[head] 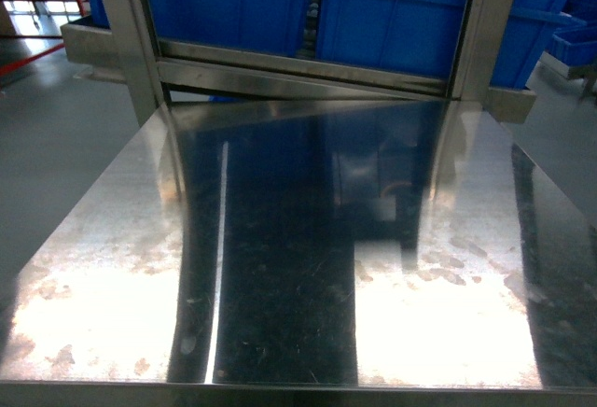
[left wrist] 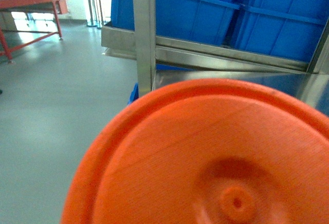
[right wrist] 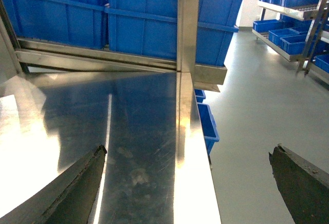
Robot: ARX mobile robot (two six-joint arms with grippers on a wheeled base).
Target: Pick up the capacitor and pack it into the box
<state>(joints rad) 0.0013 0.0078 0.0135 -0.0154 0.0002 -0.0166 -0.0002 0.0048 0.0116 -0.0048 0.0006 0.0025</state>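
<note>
Right gripper [right wrist: 187, 183] stands wide apart, its two dark fingers [right wrist: 77, 188] at the lower corners of the right wrist view with nothing between them; below it runs a shiny steel table [right wrist: 128, 131], whose right edge drops to grey floor; blue bins [right wrist: 144, 18] sit on a shelf behind the table, and more blue bins fill racks at far right.

Left wrist view is mostly filled by a round orange disc [left wrist: 216, 157] with a small hub near its lower middle, very close to the lens; the left gripper itself is hidden, so I cannot tell whether it is released or clenched, but it most likely holds the disc; blue bins and a steel upright [left wrist: 144, 34] show behind.

Head view shows only the bare, reflective steel table [head: 112, 304] and blue bins beyond a steel frame [head: 308, 71]; neither arm appears.

The capacitor shows in the left wrist view, as the orange disc, but no pink box shows in any view, so the box's direction from either gripper, its pointing and its long axis cannot be told; nor can I judge which arm is nearer to it.
</note>
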